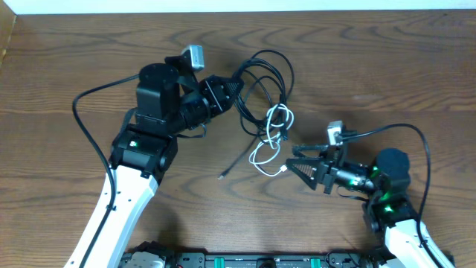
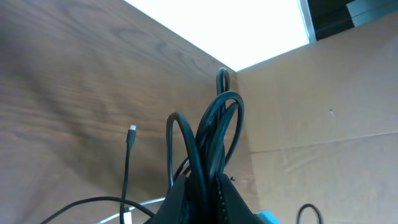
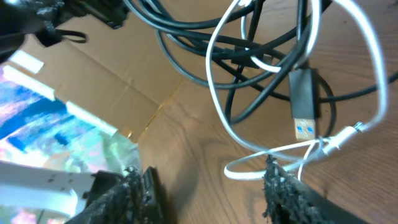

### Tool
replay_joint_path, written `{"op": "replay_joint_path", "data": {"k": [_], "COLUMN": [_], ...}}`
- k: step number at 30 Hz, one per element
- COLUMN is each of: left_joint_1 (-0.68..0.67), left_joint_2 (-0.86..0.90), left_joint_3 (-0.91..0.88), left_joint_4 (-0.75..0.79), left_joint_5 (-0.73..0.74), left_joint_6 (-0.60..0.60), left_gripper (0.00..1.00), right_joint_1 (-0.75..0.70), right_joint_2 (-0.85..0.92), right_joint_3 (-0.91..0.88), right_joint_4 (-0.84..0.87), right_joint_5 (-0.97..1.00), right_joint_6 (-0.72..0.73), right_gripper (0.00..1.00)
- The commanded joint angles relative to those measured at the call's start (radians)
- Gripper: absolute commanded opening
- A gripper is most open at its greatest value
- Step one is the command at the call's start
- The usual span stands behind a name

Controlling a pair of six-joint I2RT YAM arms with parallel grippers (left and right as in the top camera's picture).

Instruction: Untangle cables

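Several black cables (image 1: 269, 68) loop together at the table's middle, tangled with one white cable (image 1: 272, 140). My left gripper (image 1: 236, 94) is shut on a bunch of black cable loops; in the left wrist view the loops (image 2: 216, 134) rise out of the gripper (image 2: 208, 190). One black cable ends in a loose plug (image 1: 222, 176), also seen as a plug (image 2: 131, 134). My right gripper (image 1: 293, 158) stands open just right of the white cable. Its fingers (image 3: 287, 186) flank bare wood, with the white cable (image 3: 214, 81) and a black USB plug (image 3: 303, 102) just ahead of the gripper (image 3: 205, 180).
The wooden table (image 1: 67, 59) runs to a far edge (image 1: 223, 9) at the top. Thick black arm cords (image 1: 418, 138) curve beside the left arm (image 1: 80, 112) and over the right arm. The left arm's wrist camera (image 1: 194, 56) sits close to the cable loops.
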Motion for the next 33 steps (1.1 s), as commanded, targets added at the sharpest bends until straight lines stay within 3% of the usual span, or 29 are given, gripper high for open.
{"op": "replay_joint_path", "data": {"k": [1, 10, 14, 16, 21, 27, 33], "left_joint_1": [-0.026, -0.084, -0.093, -0.093, -0.093, -0.093, -0.093], "left_joint_2": [-0.009, -0.009, -0.009, -0.009, -0.009, -0.009, -0.008], "left_joint_3": [0.016, 0.015, 0.015, 0.016, 0.016, 0.016, 0.016], "left_joint_4": [0.005, 0.005, 0.005, 0.005, 0.004, 0.005, -0.009], "left_joint_5": [-0.006, -0.006, -0.006, -0.007, -0.012, -0.01, -0.013], "left_joint_6": [-0.063, -0.122, -0.122, -0.121, -0.068, -0.035, 0.25], "left_gripper": [0.08, 0.08, 0.07, 0.07, 0.08, 0.08, 0.08], "right_joint_1": [0.07, 0.238, 0.27, 0.275, 0.275, 0.275, 0.263], "right_joint_2": [0.01, 0.044, 0.045, 0.045, 0.045, 0.045, 0.044], "right_joint_3": [0.005, 0.005, 0.005, 0.005, 0.005, 0.005, 0.005], "right_joint_4": [-0.014, -0.039, -0.039, -0.028, 0.163, 0.257, 0.324], "right_joint_5": [0.169, 0.506, 0.514, 0.483, 0.341, 0.279, 0.023], "right_joint_6": [-0.056, -0.082, -0.056, 0.008, 0.208, 0.257, 0.264], "right_gripper": [0.56, 0.41, 0.21, 0.02, 0.01, 0.01, 0.01]}}
